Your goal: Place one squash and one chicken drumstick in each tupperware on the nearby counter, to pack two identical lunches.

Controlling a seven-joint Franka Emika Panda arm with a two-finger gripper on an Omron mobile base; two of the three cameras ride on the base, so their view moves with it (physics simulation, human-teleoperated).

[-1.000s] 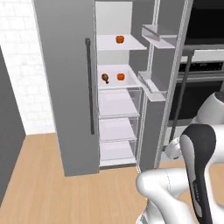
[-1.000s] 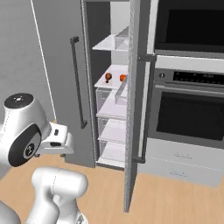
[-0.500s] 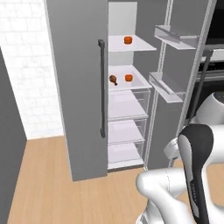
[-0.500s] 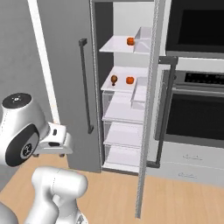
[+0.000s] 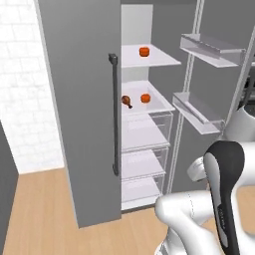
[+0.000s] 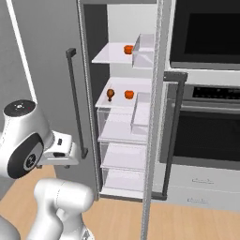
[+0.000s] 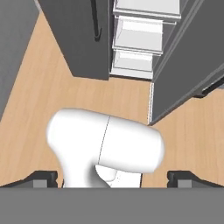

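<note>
Inside fridge, mid shelf: chicken drumstick (image 5: 126, 101) at 9 o'clock of squash (image 5: 145, 98), both well apart from folded arm; jaws fully open, empty.

base drove closer to open fridge (image 5: 149, 149); whole view shifted, shelves w/ squash (image 5: 144, 52) & drumstick (image 5: 126, 101) now larger, more central.

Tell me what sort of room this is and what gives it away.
A home kitchen, most likely. An open fridge holds food on its shelves, a squash beside a chicken drumstick; right of it stands a built-in wall oven. The floor is light wood.
</note>
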